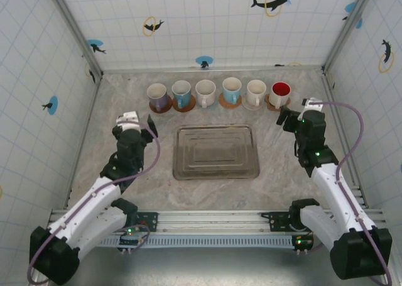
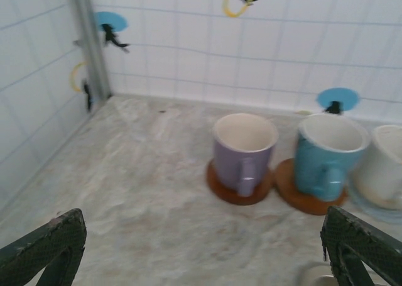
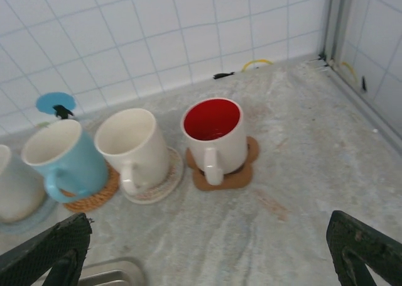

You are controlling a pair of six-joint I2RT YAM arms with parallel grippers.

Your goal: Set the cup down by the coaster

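The left jaws and the right jaws both gape wide and hold nothing. Just ahead of the left jaws, the purple cup stands upright on its coaster, handle facing the arm. The red-lined cup stands likewise before the right jaws, seemingly about as near.

The table is looked down on from high up over its near side, from far off. The purple cup is seen low and close from the left wrist, facing the back wall. The red cup is seen the same way from the right wrist. Both cups are shared with the top view.
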